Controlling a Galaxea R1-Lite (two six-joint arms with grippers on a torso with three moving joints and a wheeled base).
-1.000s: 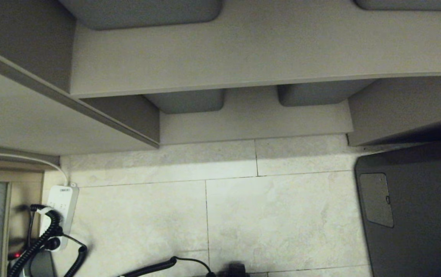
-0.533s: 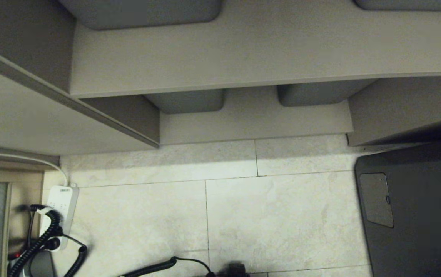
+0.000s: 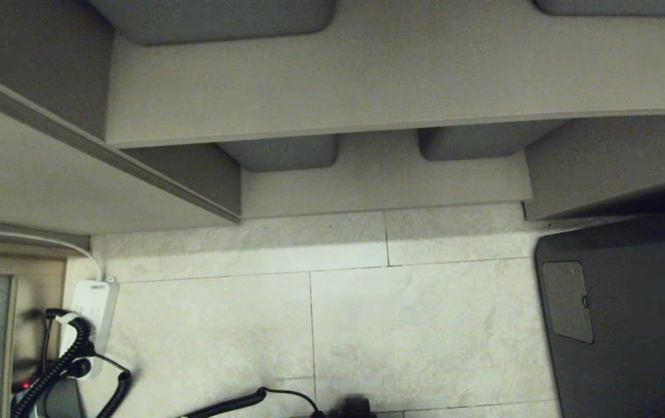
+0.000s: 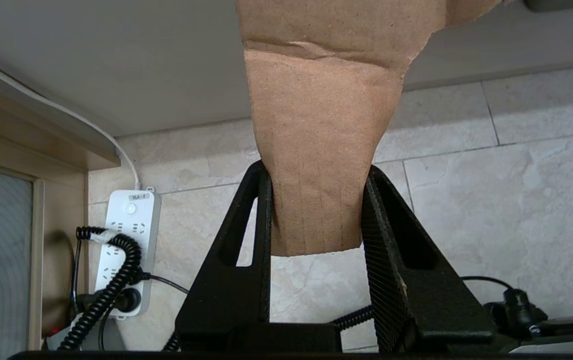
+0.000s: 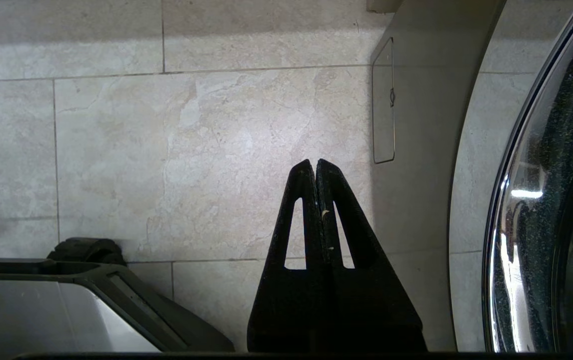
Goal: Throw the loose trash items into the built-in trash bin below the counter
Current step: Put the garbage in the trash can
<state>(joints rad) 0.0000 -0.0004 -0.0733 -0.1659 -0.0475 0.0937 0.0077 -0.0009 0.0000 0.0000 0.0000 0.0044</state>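
My left gripper (image 4: 316, 167) is shut on a loose trash item, a creased piece of brown cardboard (image 4: 321, 100). The piece sticks out past the fingertips, and its cut end sits between the two black fingers (image 4: 246, 240). It hangs above the tiled floor (image 4: 491, 200), near the foot of the beige cabinet (image 4: 116, 65). My right gripper (image 5: 315, 162) is shut and empty, pointing at the floor beside a dark appliance. Neither arm shows in the head view. The built-in trash bin and the counter are out of view.
Open beige shelves (image 3: 367, 75) hold grey tubs (image 3: 280, 152) (image 3: 477, 142). A white power strip (image 3: 93, 307) with a coiled black cable (image 3: 54, 371) lies on the floor at the left. A dark appliance front (image 3: 628, 313) with a round glass door (image 5: 556, 200) stands at the right.
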